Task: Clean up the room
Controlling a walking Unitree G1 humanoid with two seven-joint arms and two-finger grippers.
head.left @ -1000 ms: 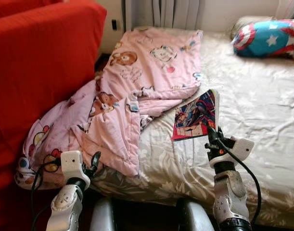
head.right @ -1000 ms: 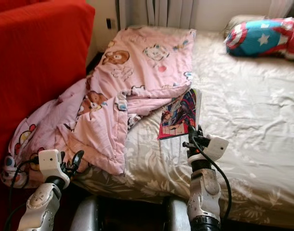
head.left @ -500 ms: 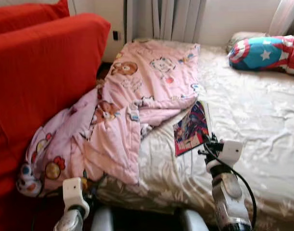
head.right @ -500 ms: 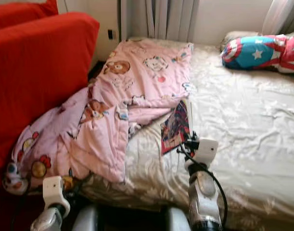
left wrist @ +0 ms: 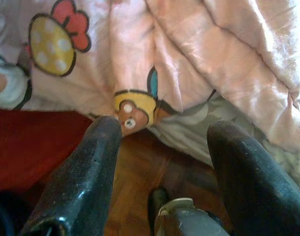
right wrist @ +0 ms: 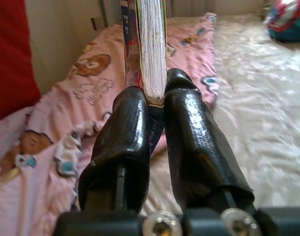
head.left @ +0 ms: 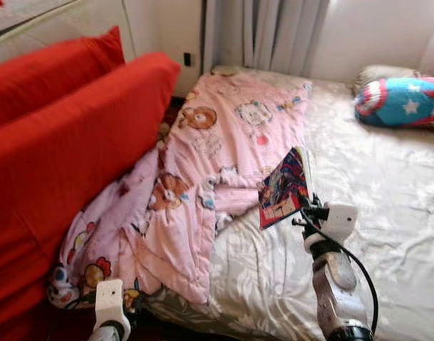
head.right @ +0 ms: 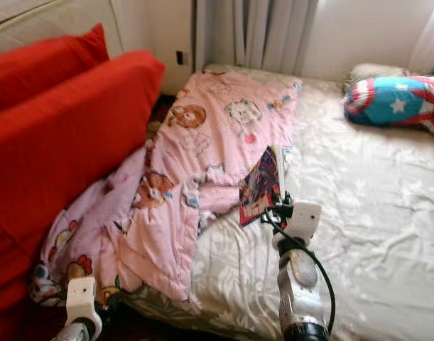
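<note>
My right gripper [head.left: 307, 207] is shut on the lower edge of a colourful comic book [head.left: 284, 186], held up off the bed [head.left: 387, 213]. In the right wrist view the book's white page edge [right wrist: 150, 44] stands clamped between the two black fingers [right wrist: 127, 132]. A pink cartoon-print blanket [head.left: 209, 163] lies rumpled over the bed's left side and spills down beside the red sofa [head.left: 60, 156]. Low at the bed's near left corner, my left gripper [left wrist: 162, 147] is open, with the blanket's hanging edge [left wrist: 140, 73] just beyond its fingers.
A star-and-stripes shield cushion [head.left: 401, 101] lies at the head of the bed, far right. Curtains [head.left: 263, 35] and a wall socket [head.left: 188, 59] are behind. Wooden floor [left wrist: 140, 172] shows under the bed edge.
The camera has pulled back and tilted up, so more of the sofa and wall shows. The book has risen off the sheet and stands more upright. My left arm has sunk toward the picture's bottom.
</note>
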